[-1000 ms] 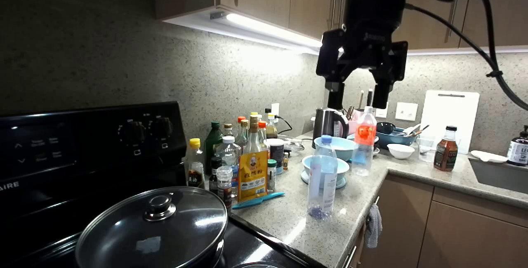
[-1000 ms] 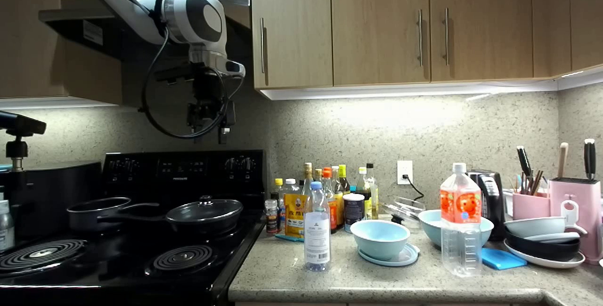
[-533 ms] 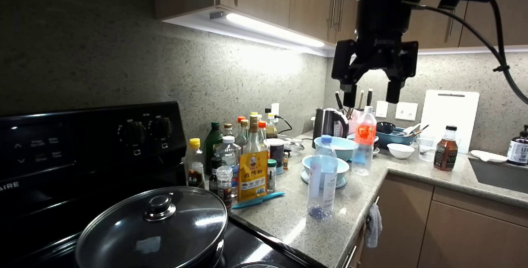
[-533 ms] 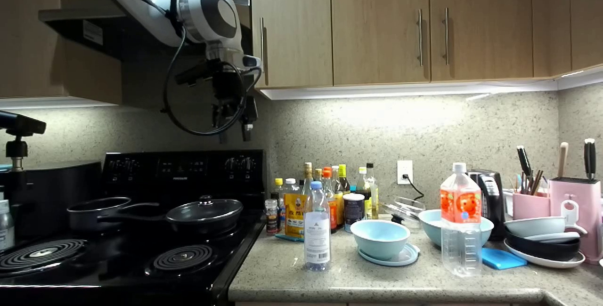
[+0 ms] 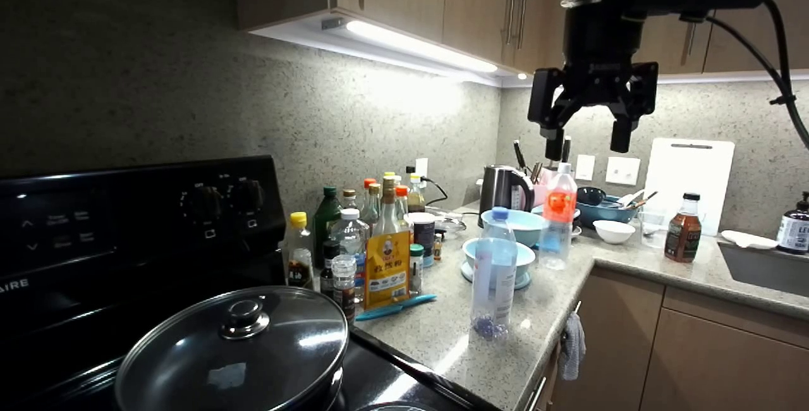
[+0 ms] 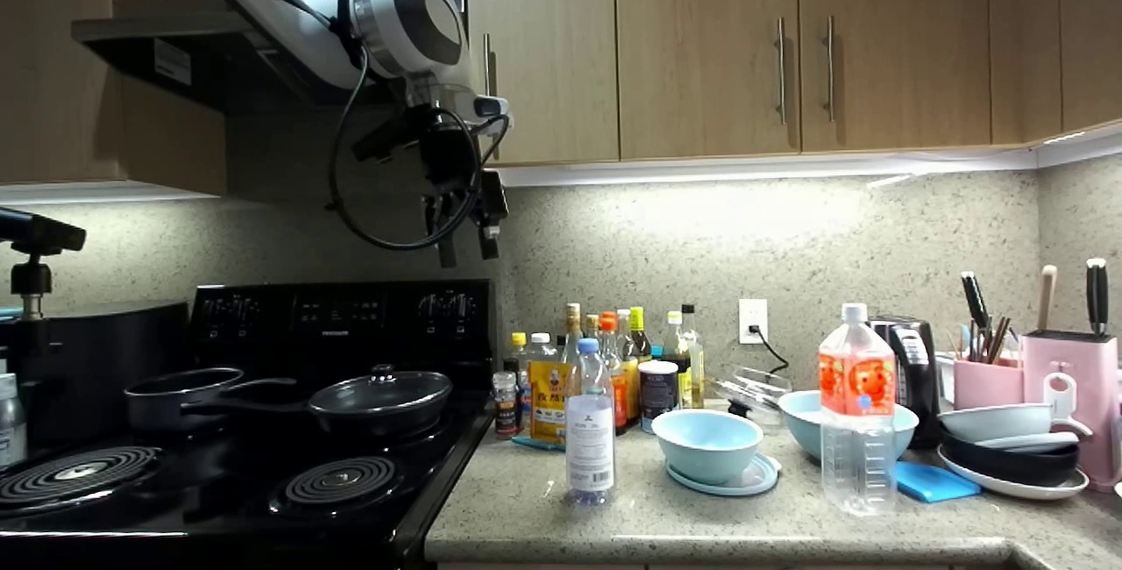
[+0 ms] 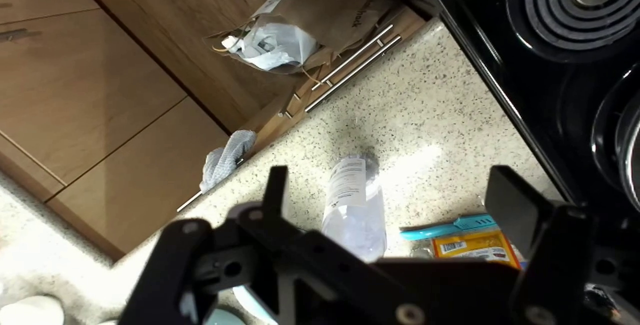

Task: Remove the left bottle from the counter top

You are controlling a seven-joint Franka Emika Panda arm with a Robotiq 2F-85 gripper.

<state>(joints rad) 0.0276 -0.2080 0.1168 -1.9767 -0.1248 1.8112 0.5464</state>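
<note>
gripper (image 5: 587, 143) — jaws apart, high | left bottle (image 6: 590, 443) (blue-capped) — upright on counter top (image 6: 500, 513)

Below the matt black pincer (image 5: 588, 141), the left bottle (image 6: 590, 426) is smooth, see-through plastic with a papery label (image 7: 348, 184), on a counter (image 6: 491, 513) of speckled, lightly polished stone look. Lower than the pincer, the stove (image 6: 219, 504) is glossy black, the pan lid (image 5: 281, 351) smooth glass, the towel (image 5: 572, 349) rough-textured cloth. Behind the pincer, the cupboards (image 5: 480, 19) are matt wood with metal handles (image 5: 523, 12).
</note>
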